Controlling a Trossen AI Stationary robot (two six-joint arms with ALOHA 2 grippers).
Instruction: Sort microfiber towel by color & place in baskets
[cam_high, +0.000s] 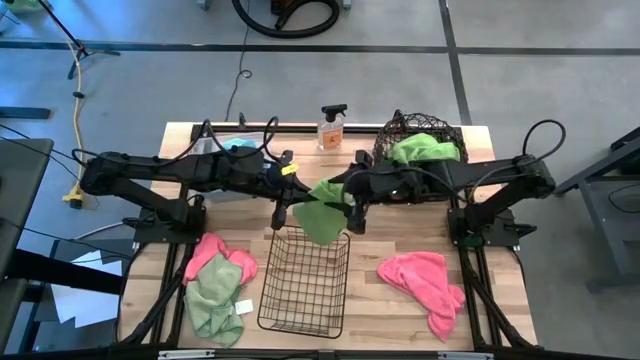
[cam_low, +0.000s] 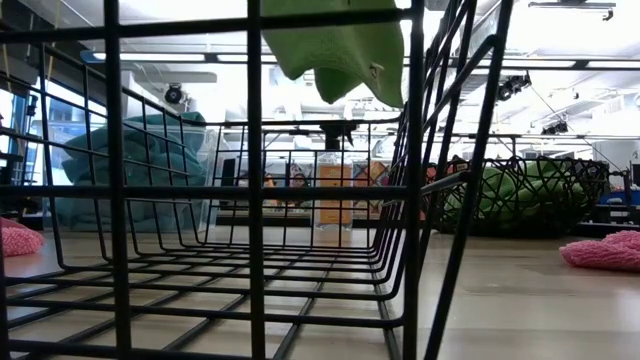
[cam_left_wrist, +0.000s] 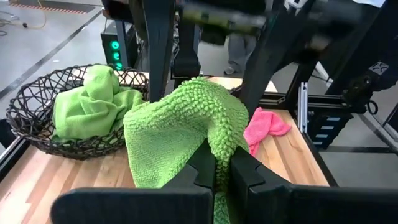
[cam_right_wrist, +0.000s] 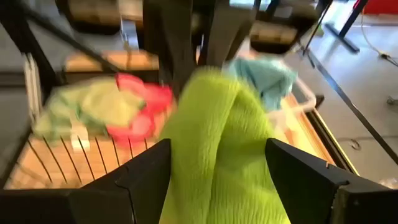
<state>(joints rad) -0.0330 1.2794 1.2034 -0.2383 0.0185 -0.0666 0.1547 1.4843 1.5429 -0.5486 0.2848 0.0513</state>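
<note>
Green towel (cam_high: 322, 222) hanging in mid-air between the two arms, just above the far rim of the black wire basket (cam_high: 305, 300) at the table's middle. Left gripper (cam_left_wrist: 214, 177) pinching a fold of the cloth between pressed-together fingers, seen plainly past the left wrist. Right gripper (cam_right_wrist: 214, 174) reaching in from the other side, fingers spread wide with the cloth lying between them and not clamped. Sorting looking partly done, as a judgement: one green towel (cam_high: 425, 148) already sitting in the round woven basket (cam_high: 395, 135) at the far right, a teal towel (cam_high: 240, 146) resting in the clear bin (cam_high: 222, 190) at the far left, and the black wire basket holding nothing yet. Waiting on the table: a pink towel (cam_high: 425, 283) near the right front, plus another green towel lying over a pink one near the left front. Orange spray bottle (cam_high: 331, 128) standing at the far edge, apart from the work. Clear bin largely covered by the left arm from above, so not possible to tell whether more than one cloth is inside. Left front pile showing only as a blur past the right wrist.
</note>
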